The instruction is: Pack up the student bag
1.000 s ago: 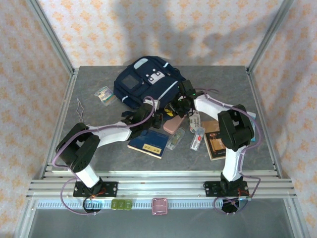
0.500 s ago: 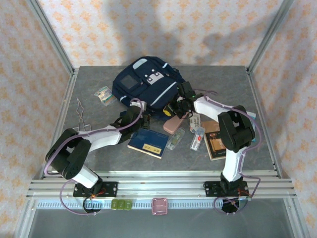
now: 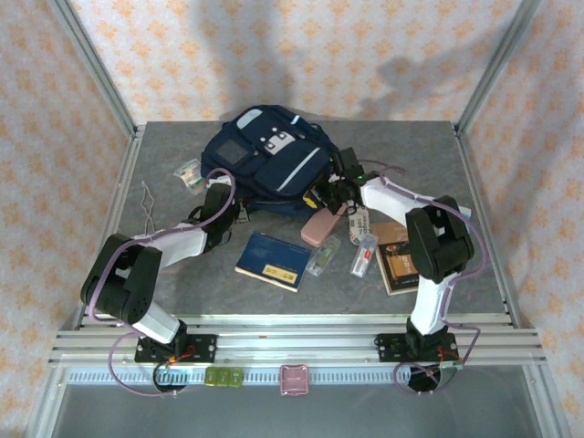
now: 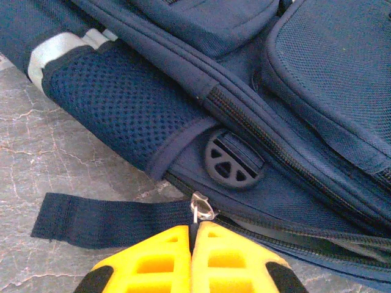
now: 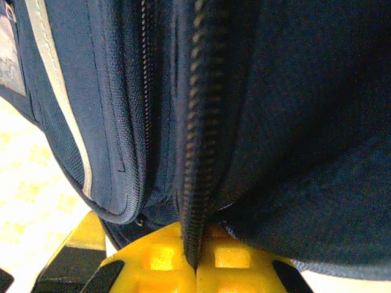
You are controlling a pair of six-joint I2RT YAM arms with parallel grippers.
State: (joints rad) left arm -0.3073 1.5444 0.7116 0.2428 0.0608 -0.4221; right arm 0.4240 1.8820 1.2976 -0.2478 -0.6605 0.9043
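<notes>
Student bag: L gripper jaws together, pinching metal zip pull at bag's near-left edge. R gripper jaws also together, clamped on zip edge at bag's right side. Bag lies at back-centre of table. Navy fabric w/ mesh side pocket, round black rubber badge, grey stripe and light patches on front. Loose strap end flat on table just beside pull. Blue book near bag has yellow print, too small to read; same for bag patches.
</notes>
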